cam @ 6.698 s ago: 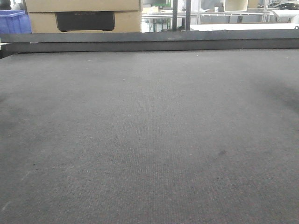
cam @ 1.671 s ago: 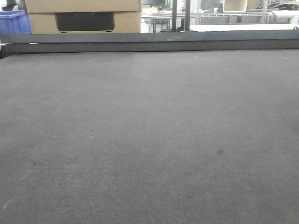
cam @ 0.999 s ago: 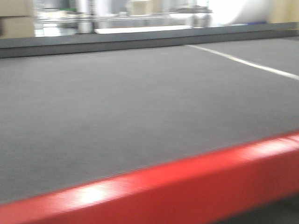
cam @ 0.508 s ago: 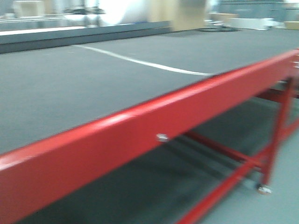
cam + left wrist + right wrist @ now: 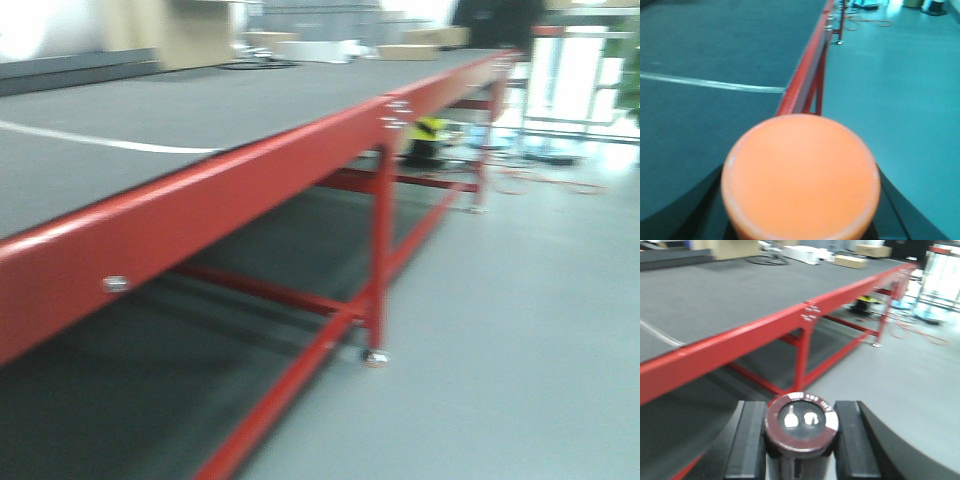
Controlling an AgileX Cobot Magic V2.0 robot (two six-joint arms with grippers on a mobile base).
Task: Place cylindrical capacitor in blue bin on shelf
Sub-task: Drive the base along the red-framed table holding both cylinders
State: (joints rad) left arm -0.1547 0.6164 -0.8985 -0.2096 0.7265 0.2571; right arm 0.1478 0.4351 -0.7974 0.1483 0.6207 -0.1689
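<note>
Swinging away from the bench: the front view, filled edge to edge with grey mat earlier, has swept past the red rail and now runs, motion-blurred, down the side of the red-framed table [image 5: 230, 190] and out over the bare floor [image 5: 520, 330].

The cylindrical capacitor [image 5: 801, 421] is off the mat and rides upright in the right claw [image 5: 801, 442], whose two black fingers [image 5: 746, 440] are closed against its sides. The table's rail and legs lie ahead of that claw and to its left, and open floor lies ahead to its right.

The left claw [image 5: 800, 222] carries a second load, an orange-topped cylinder [image 5: 800, 172], which seems gripped between dark jaws that show only at the bottom corners. Beyond it the rail runs straight ahead, with the grey mat [image 5: 715, 45] to the claw's left.

By all appearances the pick-up is done and the robot is in transit. Neither the shelf nor the blue bin is in any current view, so the drop is yet to come.

White lettering curves round the maroon rim of the capacitor's top, above two pale terminals, but it is too blurred to read. No other writing can be made out.
</note>
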